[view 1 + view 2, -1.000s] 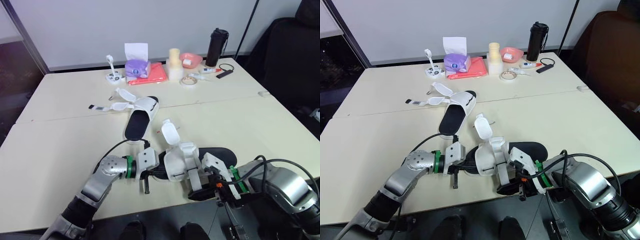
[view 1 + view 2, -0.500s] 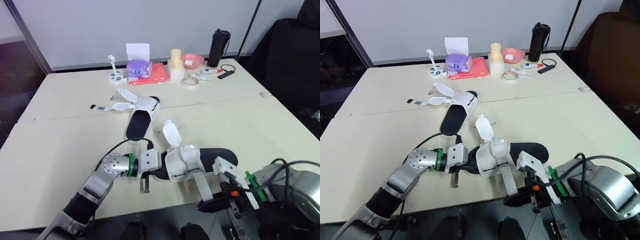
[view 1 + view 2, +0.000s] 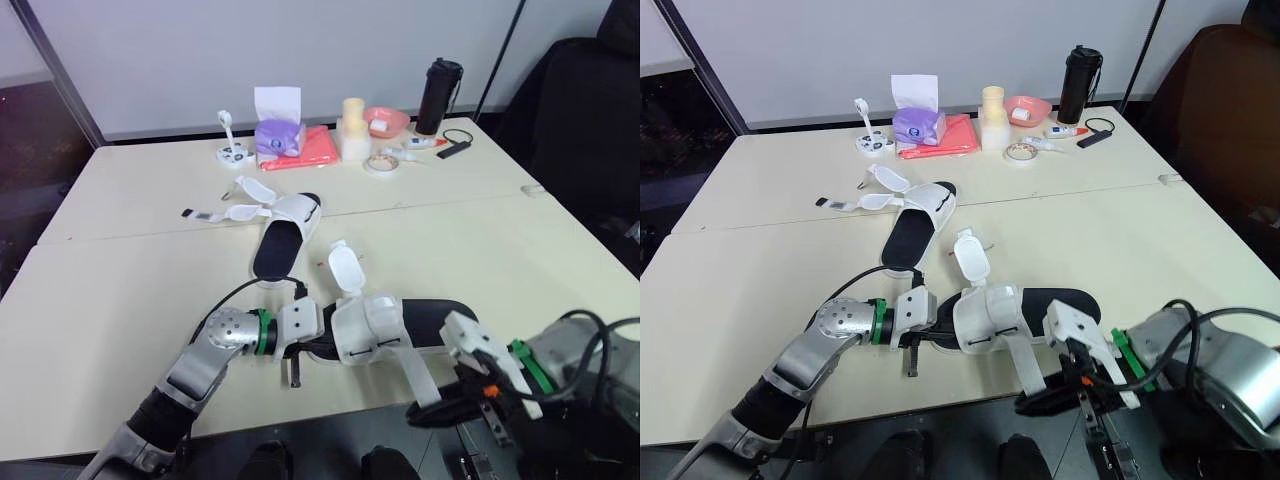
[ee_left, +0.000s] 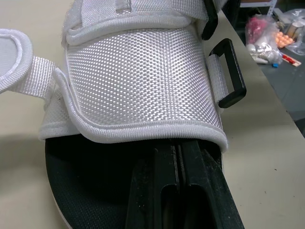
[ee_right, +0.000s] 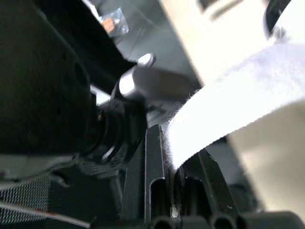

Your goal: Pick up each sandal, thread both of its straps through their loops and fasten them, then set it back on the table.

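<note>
1. White woven strap [image 3: 413, 368] of the near sandal [image 3: 370, 325] now runs long and straight, out past the front edge of the table [image 3: 120, 300]. A second ago it was already pulled out toward the front edge, just somewhat shorter.
2. Right gripper [image 3: 437, 410] has backed off toward the robot and risen a little, out past the table edge. It is clamped on the strap end, and the right wrist view shows webbing pinched between its fingers [image 5: 155, 181].
3. Left gripper [image 4: 178, 186] hasn't shifted. Its fingers are narrow, almost together, pushed into the toe opening onto the black insole [image 4: 86, 191]. Nothing shows between them, so it looks like it is pinning the shoe down.
4. Meaning: the slack is out, so the strap is ready to be fed or folded back. I cannot tell whether it already passes through a loop. The black loop [image 4: 231, 71] in the left wrist view is empty, so at least one threading is likely left.
5. Near sandal look: black sole and a white mesh-weave upper band. It lies flat near the front edge, between the two grippers, with its toe toward the left one. The second strap [image 3: 345, 268] stands up on the far side, unfastened.
6. Other sandal [image 3: 285, 235] lies mid-table, well apart, with its straps splayed open, so that one is not done yet.
</note>
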### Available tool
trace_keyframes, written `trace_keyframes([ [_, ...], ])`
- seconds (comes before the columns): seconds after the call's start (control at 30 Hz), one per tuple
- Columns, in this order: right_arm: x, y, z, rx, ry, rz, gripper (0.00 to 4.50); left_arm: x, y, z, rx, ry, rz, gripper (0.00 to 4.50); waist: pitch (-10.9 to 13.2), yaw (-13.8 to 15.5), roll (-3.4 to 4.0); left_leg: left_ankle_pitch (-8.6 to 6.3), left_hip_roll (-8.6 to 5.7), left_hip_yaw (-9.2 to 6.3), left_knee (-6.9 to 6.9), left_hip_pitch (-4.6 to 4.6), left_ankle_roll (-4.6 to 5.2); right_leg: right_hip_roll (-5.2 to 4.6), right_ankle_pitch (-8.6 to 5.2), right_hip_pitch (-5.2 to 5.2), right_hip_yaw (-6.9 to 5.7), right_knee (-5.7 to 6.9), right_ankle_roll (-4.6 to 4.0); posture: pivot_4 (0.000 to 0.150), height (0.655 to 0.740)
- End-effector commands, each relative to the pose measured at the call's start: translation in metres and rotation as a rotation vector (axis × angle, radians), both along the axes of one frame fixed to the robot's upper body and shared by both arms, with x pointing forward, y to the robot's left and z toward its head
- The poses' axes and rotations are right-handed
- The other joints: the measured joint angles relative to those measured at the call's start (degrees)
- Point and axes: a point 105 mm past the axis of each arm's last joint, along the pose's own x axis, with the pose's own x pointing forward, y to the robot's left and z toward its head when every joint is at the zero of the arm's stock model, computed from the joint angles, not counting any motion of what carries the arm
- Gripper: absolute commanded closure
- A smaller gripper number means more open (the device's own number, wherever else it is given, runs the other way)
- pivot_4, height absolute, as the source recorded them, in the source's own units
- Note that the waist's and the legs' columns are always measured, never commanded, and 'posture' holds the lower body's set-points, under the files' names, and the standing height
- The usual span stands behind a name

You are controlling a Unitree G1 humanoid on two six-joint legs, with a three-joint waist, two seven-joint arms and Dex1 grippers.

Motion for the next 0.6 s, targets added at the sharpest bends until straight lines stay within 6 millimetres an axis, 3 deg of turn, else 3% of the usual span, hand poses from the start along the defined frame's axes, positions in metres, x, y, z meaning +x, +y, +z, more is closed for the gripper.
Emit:
trace_keyframes([
  [0.03,0.011,0.006,0.017,0.069,-0.016,-0.018,4.44,-0.006,0.006,-0.022,0.057,0.074,0.010,4.50,0.0,0.0,-0.01,0.00,0.00,0.00,-0.01,0.00,0.00,0.00,0.00,0.00,0.00,-0.01,0.00,0.150,0.7400],
  [0.2,0.040,0.008,0.031,0.127,0.014,-0.081,4.44,-0.007,0.006,-0.022,0.056,0.069,0.010,4.50,0.0,0.0,-0.01,0.00,0.00,0.01,0.00,-0.01,0.00,0.00,0.01,-0.03,0.01,-0.01,-0.01,0.150,0.7400],
  [0.37,0.062,0.009,0.029,0.147,0.076,-0.130,4.44,-0.008,0.007,-0.022,0.054,0.060,0.018,4.50,0.0,-0.1,0.01,0.00,0.00,0.01,-0.02,-0.01,0.00,0.00,0.01,-0.05,0.01,0.00,-0.02,0.150,0.7400],
  [0.5,0.075,0.011,0.031,0.178,0.109,-0.159,2.96,-0.008,0.009,-0.023,0.055,0.057,0.029,4.50,0.0,-0.2,0.01,0.00,0.00,0.01,-0.03,-0.03,0.00,0.00,0.01,-0.10,0.01,0.02,-0.02,0.150,0.7400],
  [0.6,0.091,0.013,0.038,0.215,0.110,-0.200,1.43,-0.009,0.009,-0.023,0.054,0.058,0.034,4.50,0.0,-0.4,0.03,0.00,0.00,0.01,-0.04,-0.02,0.00,0.00,0.01,-0.10,0.01,0.03,-0.02,0.150,0.7400],
])
